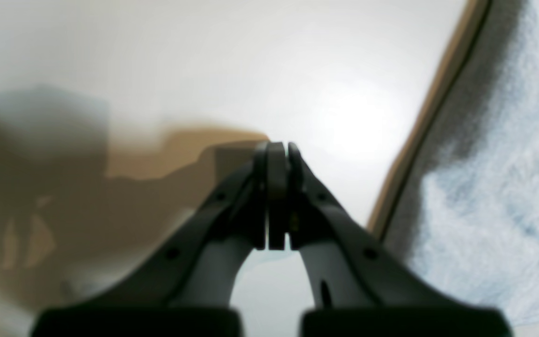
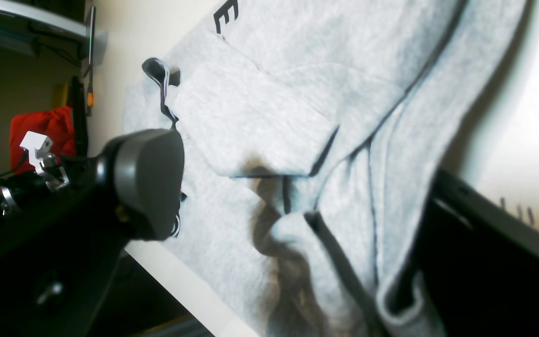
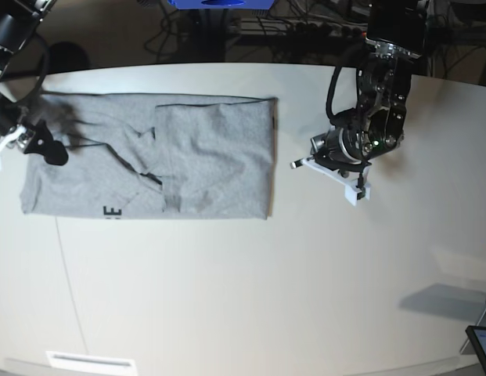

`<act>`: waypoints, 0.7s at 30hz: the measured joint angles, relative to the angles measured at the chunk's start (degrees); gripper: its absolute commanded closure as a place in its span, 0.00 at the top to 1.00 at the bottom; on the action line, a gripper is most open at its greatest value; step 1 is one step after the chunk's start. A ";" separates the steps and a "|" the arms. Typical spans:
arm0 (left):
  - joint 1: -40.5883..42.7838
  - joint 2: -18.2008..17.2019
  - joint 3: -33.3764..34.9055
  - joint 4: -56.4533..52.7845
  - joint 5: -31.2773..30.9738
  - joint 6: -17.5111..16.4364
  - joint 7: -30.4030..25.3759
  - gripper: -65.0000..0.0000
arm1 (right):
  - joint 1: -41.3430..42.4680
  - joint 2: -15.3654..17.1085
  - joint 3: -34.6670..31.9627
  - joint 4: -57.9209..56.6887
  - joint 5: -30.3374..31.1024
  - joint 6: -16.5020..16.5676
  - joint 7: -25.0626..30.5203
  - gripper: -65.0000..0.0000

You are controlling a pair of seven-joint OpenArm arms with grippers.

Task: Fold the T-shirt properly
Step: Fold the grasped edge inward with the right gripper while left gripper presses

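The heather-grey T-shirt (image 3: 188, 157) lies partly folded on the left half of the white table (image 3: 266, 298). A black letter "E" (image 3: 112, 211) shows at its front edge. My right gripper (image 3: 43, 147) is at the shirt's left end. In the right wrist view it (image 2: 297, 187) is open, its jaws wide apart, with rumpled shirt folds (image 2: 260, 121) lying between them. My left gripper (image 3: 340, 160) hovers over bare table to the right of the shirt. In the left wrist view it (image 1: 276, 157) is shut and empty, with grey cloth (image 1: 498, 187) at the right of that view.
Cables and a power strip (image 3: 305, 27) lie behind the table's far edge. A dark screen corner (image 3: 481, 345) sits at the front right. A red object (image 2: 40, 126) is off the table beyond the left arm.
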 measured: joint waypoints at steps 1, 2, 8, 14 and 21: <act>0.00 0.31 0.68 0.00 0.07 0.13 -0.26 0.00 | -0.02 -0.04 0.00 0.00 -0.37 0.02 0.00 0.75; -0.17 0.48 1.68 0.00 0.22 0.13 -0.63 0.00 | -0.02 -0.04 0.00 0.00 -0.61 0.00 -0.13 0.71; -1.70 2.34 5.51 -0.28 -0.04 0.11 -0.20 0.00 | -0.20 -0.20 0.00 -0.11 -1.27 -0.04 -0.61 0.58; -2.08 2.91 5.46 -1.03 -0.22 -0.07 -0.44 0.00 | -0.35 -0.20 -0.02 -0.11 -1.70 -0.07 -0.74 0.48; -1.84 2.58 5.46 -1.03 -0.42 -0.09 -0.66 0.00 | -0.35 -0.20 -0.11 -0.20 -2.97 -0.66 -1.84 0.05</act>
